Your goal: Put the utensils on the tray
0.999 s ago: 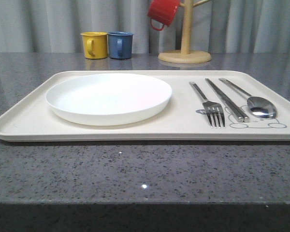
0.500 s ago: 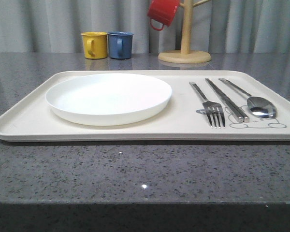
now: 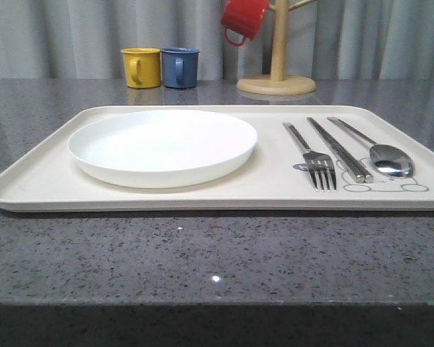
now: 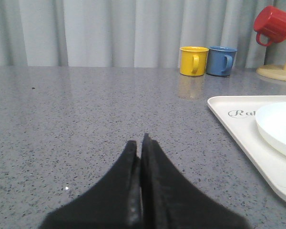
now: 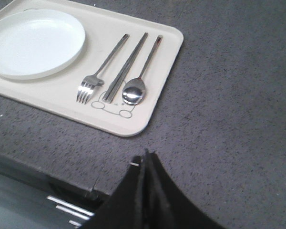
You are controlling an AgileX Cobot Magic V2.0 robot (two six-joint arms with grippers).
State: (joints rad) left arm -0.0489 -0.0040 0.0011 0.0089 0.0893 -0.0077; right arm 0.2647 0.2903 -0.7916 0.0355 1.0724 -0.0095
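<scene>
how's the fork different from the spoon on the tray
The fork ends in four tines, while the spoon ends in a smooth oval bowl. The fork lies nearest the white plate; the spoon lies farthest from it, beyond the chopsticks. Both are slim shiny metal, lying flat on the tray, heads toward the robot.

One fork (image 3: 319, 168), one spoon (image 3: 390, 159), three mugs (image 3: 142, 67).

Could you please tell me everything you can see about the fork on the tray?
The fork is slim, shiny silver metal with four tines and a long flat handle. It lies flat on the cream tray, tines toward the robot. It is right of the white plate, apart from it, and left of the chopsticks, roughly parallel to them. No gripper touches it.
</scene>
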